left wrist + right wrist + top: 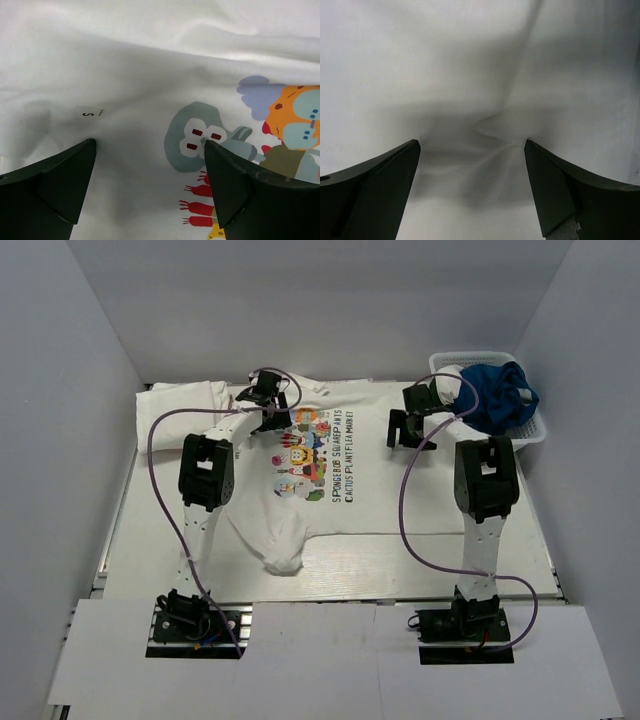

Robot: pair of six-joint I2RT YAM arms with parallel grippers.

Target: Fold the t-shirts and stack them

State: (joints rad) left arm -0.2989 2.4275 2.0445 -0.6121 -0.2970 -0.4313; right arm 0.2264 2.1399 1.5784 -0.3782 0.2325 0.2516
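Cloth fills both wrist views, all of it belonging to the printed t-shirt (345, 465), which lies spread print-up across the middle of the table (450, 560). One bunched sleeve (281, 556) trails toward the near edge. A second, plain white t-shirt (180, 400) lies folded in the far left corner, touching the printed one. The left gripper (268, 398) hangs over the far left part of the shirt, just beyond the chest print. In its wrist view its dark fingers (60, 180) stand wide apart with nothing between them except the fabric below. A grey cartoon figure (200, 137) and a small size mark (88, 114) show there. The right gripper (408, 422) hangs over the plain right-hand part of the same shirt, near the far edge. Its fingers (555, 185) are also spread wide and hold nothing, and a soft pucker (490, 127) in the white cloth lies between them. Whether either pair of tips presses the fabric I cannot tell. A white basket (480, 359) holding a blue cloth (500, 395) stands at the far right, just beside the right gripper.
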